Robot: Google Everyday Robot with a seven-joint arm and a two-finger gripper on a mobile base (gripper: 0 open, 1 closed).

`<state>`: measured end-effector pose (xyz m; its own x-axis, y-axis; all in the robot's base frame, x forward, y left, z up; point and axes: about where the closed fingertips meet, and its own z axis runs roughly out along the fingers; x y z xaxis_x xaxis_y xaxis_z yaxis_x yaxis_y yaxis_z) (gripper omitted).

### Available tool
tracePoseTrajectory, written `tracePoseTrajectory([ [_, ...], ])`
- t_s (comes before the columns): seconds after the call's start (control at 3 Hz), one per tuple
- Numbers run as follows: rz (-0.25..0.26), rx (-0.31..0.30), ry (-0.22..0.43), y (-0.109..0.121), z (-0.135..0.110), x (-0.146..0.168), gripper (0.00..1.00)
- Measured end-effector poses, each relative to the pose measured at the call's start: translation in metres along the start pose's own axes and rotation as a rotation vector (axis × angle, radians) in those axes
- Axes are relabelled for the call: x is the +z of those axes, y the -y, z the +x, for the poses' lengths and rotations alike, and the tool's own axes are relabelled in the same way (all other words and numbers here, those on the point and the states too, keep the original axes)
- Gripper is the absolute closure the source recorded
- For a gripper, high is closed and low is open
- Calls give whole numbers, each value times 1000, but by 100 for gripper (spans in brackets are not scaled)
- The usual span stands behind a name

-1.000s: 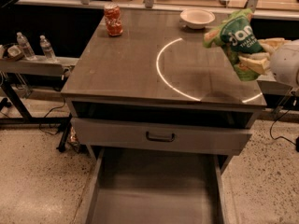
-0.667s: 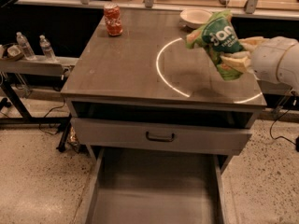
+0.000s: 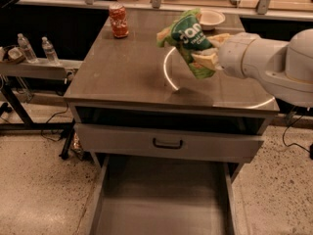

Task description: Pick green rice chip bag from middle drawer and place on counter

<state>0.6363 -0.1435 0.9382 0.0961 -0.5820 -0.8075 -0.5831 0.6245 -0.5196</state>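
Note:
The green rice chip bag (image 3: 188, 39) hangs tilted in the air above the counter (image 3: 122, 67), over the thin white ring (image 3: 167, 72). My gripper (image 3: 210, 53) comes in from the right on a white arm and is shut on the bag's lower light green part. The middle drawer (image 3: 161, 199) is pulled open at the bottom, with a bare grey floor. Above it is a grey drawer front with a dark handle (image 3: 167, 144).
A red soda can (image 3: 118, 20) stands at the counter's back left. A white bowl (image 3: 211, 17) sits at the back right, behind the bag. A narrow side shelf (image 3: 34, 67) on the left holds water bottles (image 3: 25, 48). Cables lie on the speckled floor.
My gripper has carried the bag leftward, from the counter's right edge to over the white ring near the middle.

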Motion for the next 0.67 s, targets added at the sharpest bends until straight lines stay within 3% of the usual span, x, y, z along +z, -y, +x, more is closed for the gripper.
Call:
tracePoseTrajectory([
  [0.33, -2, -1, 0, -1, 0, 1, 82],
  [0.67, -5, -1, 0, -2, -1, 3, 51],
])
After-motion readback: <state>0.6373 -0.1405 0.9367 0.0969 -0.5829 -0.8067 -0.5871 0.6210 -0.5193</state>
